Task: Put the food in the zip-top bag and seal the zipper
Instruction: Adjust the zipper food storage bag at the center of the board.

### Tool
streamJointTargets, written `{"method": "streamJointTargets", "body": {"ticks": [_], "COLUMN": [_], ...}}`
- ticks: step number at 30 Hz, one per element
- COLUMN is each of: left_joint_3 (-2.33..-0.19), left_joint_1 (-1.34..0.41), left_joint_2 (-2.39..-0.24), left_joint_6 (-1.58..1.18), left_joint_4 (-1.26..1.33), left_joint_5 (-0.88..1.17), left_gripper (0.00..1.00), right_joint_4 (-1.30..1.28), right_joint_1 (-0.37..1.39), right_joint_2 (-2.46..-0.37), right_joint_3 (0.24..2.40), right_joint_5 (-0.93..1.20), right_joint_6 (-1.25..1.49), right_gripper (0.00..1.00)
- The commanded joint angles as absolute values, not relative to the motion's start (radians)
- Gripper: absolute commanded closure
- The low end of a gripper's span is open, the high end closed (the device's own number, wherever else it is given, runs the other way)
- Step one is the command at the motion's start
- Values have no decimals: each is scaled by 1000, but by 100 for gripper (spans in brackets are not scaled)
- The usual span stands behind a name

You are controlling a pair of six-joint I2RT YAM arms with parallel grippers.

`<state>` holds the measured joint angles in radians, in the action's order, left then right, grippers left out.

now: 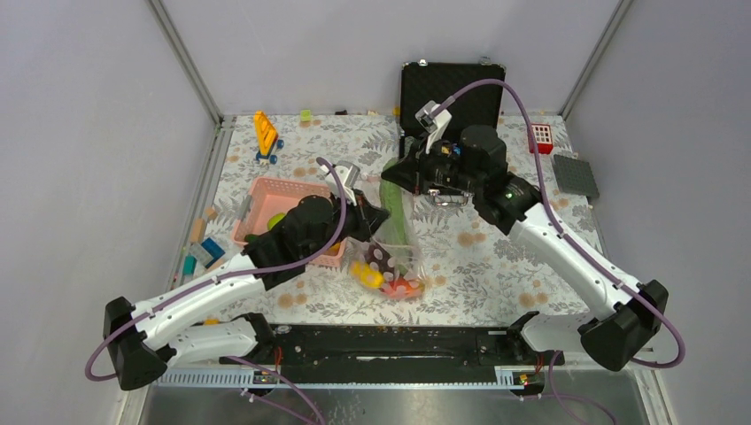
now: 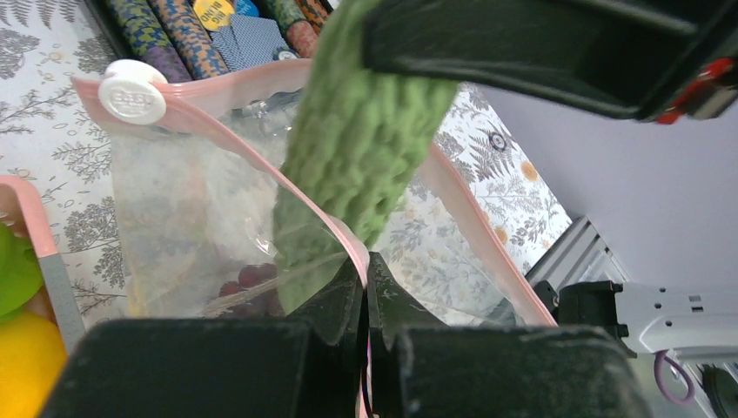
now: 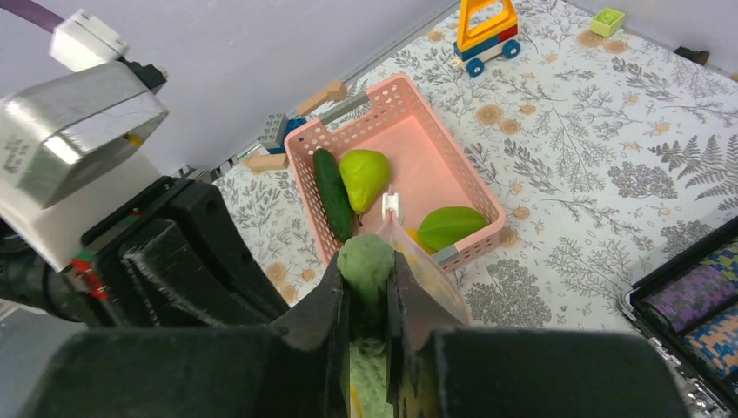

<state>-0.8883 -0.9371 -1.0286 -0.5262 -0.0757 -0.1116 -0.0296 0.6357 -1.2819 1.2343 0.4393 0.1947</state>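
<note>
The clear zip-top bag [image 1: 400, 264] lies at mid-table with yellow and red-orange food and dark grapes [image 2: 248, 279] inside. My left gripper [image 1: 379, 220] is shut on the bag's pink zipper strip [image 2: 261, 157] and holds the mouth up; in the left wrist view the gripper [image 2: 365, 272] pinches the strip, whose white slider [image 2: 132, 90] sits at the far end. My right gripper [image 1: 396, 173] is shut on a long bumpy light-green vegetable [image 2: 365, 139], whose lower end reaches into the bag's mouth. It also shows between the right gripper's jaws [image 3: 365, 279].
The pink basket [image 3: 305, 148] beside the bag holds a dark green cucumber [image 3: 332, 192], a yellow-green fruit [image 3: 364, 174] and a smooth green fruit. An open black case [image 1: 452, 88] with poker chips stands behind. Toy blocks [image 1: 199, 248] lie left, a toy vehicle [image 1: 266, 135] at the back.
</note>
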Motion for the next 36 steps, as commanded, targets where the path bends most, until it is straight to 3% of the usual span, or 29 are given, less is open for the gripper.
{"method": "streamJointTargets", "body": {"ticks": [1,13,21,31,36], "left_joint_3": [-878,-882,-885,-900,-908], "left_joint_1": [-935,-935,-934,-935,-934], "left_joint_2": [-983,-983,-966,-927,-917], "left_joint_6": [-557,-557,-607,-597,-587], "left_joint_4": [-50,-43,-86,-82,-61], "left_joint_5": [-214,-251,-343,-285,-264], "left_gripper": [100,100,100,100,100], "right_joint_4": [-174,-686,-733,-782,-809], "right_joint_1": [639,686,804,898,909], "right_joint_2": [-1256,-1390,-1353,-1418,-1457], "right_joint_3": [1371,1654,1459,1500,1481], "right_joint_5": [460,393,319,-155,-226], "right_joint_6": [160,9,11,98,160], "right_gripper": [100,100,100,100,100]}}
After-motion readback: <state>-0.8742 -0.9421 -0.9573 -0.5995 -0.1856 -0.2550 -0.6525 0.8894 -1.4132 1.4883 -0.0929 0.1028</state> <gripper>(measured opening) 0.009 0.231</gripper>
